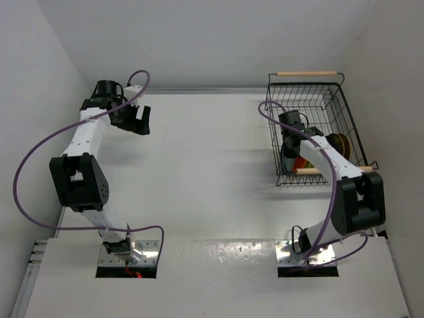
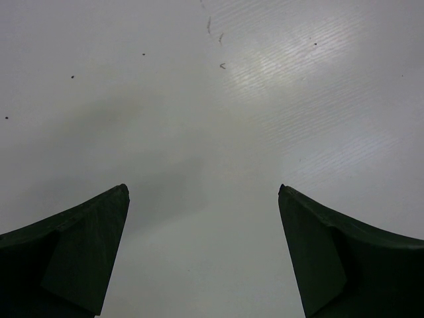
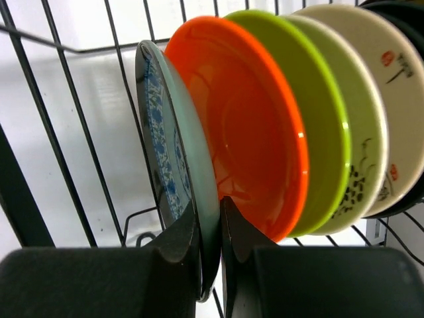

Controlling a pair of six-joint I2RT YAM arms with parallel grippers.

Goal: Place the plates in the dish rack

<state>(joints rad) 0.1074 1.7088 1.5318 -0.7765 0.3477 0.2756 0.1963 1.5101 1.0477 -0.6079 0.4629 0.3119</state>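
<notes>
The dish rack [image 1: 348,112], a black wire basket, stands at the right of the table. Several plates stand on edge in it. In the right wrist view they run in a row: teal patterned [image 3: 173,132], orange-red [image 3: 255,126], lime green [image 3: 321,112], cream [image 3: 381,93], then a black one [image 3: 409,16] at the frame's edge. My right gripper [image 3: 211,202] is inside the rack [image 3: 59,152] and shut on the teal plate's upper rim. It also shows in the top view [image 1: 289,142]. My left gripper [image 1: 138,119] is open and empty over bare table at the far left [image 2: 203,189].
The rack has wooden bar handles at its far end [image 1: 307,73] and near end [image 1: 311,171]. A brown-and-yellow plate [image 1: 339,142] stands deeper in the rack. White walls close in the table on the left, back and right.
</notes>
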